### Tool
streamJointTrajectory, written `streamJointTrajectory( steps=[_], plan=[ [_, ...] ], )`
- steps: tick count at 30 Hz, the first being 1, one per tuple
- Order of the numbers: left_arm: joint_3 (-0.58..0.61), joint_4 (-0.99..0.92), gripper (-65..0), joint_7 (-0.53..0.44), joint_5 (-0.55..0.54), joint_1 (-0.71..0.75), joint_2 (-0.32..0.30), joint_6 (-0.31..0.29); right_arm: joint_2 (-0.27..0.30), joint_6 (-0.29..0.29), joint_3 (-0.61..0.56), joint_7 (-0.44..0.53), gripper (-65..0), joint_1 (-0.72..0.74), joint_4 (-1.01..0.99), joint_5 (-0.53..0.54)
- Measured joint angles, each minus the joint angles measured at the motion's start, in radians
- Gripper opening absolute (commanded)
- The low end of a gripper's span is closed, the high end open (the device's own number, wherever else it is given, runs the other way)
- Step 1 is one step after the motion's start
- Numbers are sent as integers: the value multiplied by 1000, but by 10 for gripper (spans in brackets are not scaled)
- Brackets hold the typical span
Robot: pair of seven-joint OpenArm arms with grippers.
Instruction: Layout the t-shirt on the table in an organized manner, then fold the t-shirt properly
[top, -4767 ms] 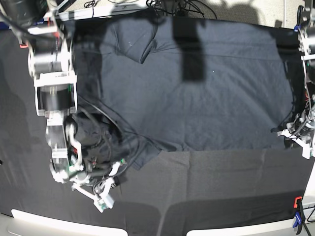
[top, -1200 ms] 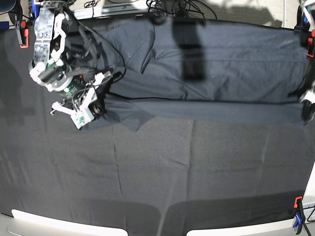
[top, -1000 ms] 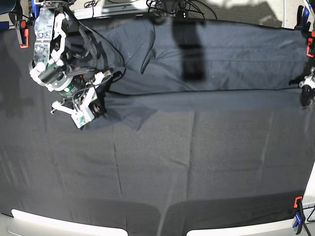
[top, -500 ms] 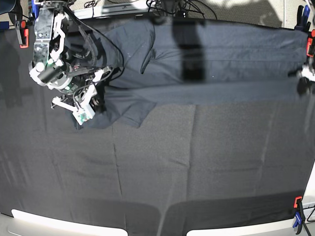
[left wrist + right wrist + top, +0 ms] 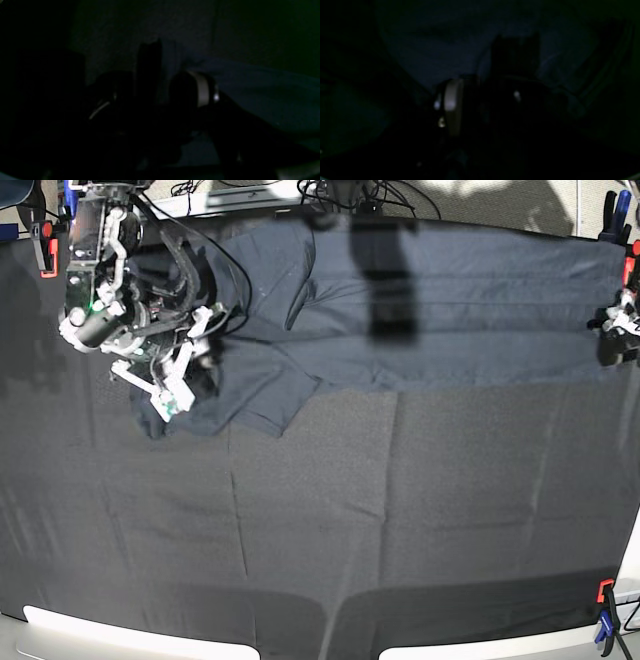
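The t-shirt (image 5: pixel 420 310) lies as a long band across the far part of the table (image 5: pixel 400 520), folded lengthwise by the look of it, its near edge running almost straight from one arm to the other; a sleeve flap (image 5: pixel 255 395) spills toward us just inboard of the right gripper (image 5: pixel 172 385), and another sleeve (image 5: pixel 275 265) lies doubled over beyond it. We read this as the fold stage rather than the laying-out: the body is already doubled once and set down flat. The right gripper sits at the shirt's end, well above the cloth; its white fingers appear spread, but whether a pinch of fabric remains between them we cannot tell from the base view, and its wrist view is too dark to help. The left gripper (image 5: pixel 615 330) is at the opposite end, right at the frame edge, well above the shirt's corner; its jaws are too small and cropped to judge, and its wrist view shows only dark shapes over dim cloth. We judge both ends are being let go. Next, in our estimate: lift clear without dragging the fold, then deal with the loose sleeve flap beside the right gripper before any crosswise fold.
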Motion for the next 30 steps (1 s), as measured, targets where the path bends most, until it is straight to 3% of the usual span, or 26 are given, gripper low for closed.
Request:
streamJointTrajectory(
  steps=[8,12,14,19,21,26,30],
  plan=[
    [0,75,-335,4,16,2,-3,0,0,0,1,-34,-387,68,13,78],
    [0,162,-335,4,101,0,-6,0,0,0,1,-40,-387,101,13,86],
    [0,196,-335,6,115,0,-5,30,0,0,1,-41,-387,111,13,86],
    [0,262,-335,-2,105,-1,0,37,0,0,0,3,-387,131,13,78],
    [0,288,-335,-5,70,-1,8,37,-8,-28,1,27,-387,160,10,78],
    [-2,332,-335,-6,59,-6,48,37,-41,-51,1,18,-387,268,-116,75],
    [-2,332,-335,0,63,-4,86,37,-45,-48,1,-76,-387,410,-291,81]
  ],
)
